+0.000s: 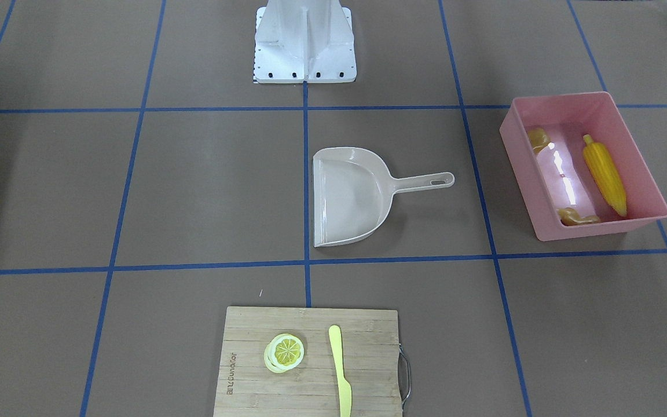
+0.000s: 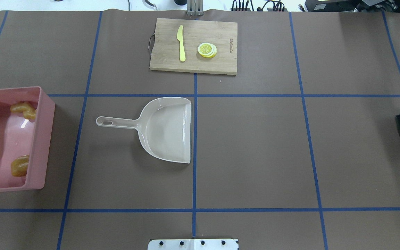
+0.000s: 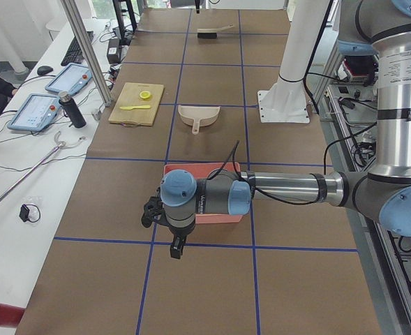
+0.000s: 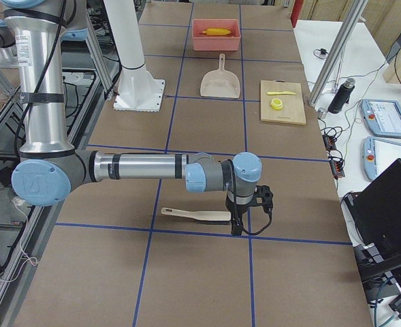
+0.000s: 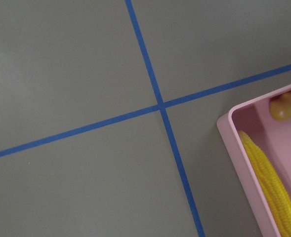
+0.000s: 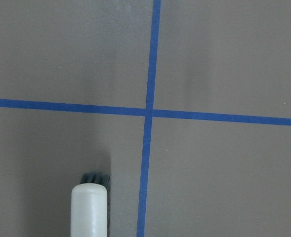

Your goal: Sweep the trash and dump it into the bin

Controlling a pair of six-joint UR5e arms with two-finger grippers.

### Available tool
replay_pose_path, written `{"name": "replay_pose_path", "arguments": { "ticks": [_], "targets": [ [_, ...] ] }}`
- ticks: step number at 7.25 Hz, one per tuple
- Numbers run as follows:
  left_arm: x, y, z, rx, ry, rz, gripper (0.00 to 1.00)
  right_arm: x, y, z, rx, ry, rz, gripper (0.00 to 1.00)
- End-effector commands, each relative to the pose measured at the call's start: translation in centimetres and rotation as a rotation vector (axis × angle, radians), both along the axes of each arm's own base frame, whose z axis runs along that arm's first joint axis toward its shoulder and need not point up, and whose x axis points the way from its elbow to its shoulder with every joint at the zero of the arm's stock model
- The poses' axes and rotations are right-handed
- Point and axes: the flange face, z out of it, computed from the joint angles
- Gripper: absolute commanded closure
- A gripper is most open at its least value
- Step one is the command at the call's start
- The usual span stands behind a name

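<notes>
Frankly, neither pair of fingers can be read. The left gripper (image 3: 176, 246) shows only in the side view from the table's left end, pointing down, and I cannot tell whether its fingers are apart or together. It hangs just beyond the bin's (image 2: 44, 139) outer left side, with nothing seen in it. The right gripper (image 4: 236, 223) shows mainly in the opposite side view, also pointing down. I cannot tell its fingers' state, but they do not touch the brush (image 4: 197, 215) lying flat on the table (image 2: 255, 156) beside it, at the far right end.

All three pieces of trash lie inside the pink bin at the table's left end. The corn cob (image 1: 604, 174) lies along the outer long wall. The potato (image 1: 537, 140) is in the corner nearer the robot and the ginger root (image 1: 578, 217) in the corner farther from it.

The beige dustpan (image 2: 167, 128) rests mid-table, its handle pointing left towards the bin, well apart from it. Beyond it, on the side far from the robot, a wooden cutting board (image 2: 193, 62) carries a lemon slice (image 2: 207, 49) and a pale yellow knife (image 2: 181, 43), side by side, not touching.
</notes>
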Motion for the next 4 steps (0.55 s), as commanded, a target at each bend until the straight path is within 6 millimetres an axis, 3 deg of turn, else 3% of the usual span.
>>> {"name": "replay_pose_path", "arguments": {
  "ticks": [1, 4],
  "targets": [
    [0.0, 0.5, -0.3, -0.044, 0.004, -0.048, 0.02, -0.3, -0.1, -0.2, 0.002, -0.001, -0.004, 0.00],
    [0.0, 0.2, -1.9, -0.016, 0.002, -0.051, 0.02, -0.5, -0.2, -0.3, 0.006, -0.001, -0.008, 0.00]
  ]
}}
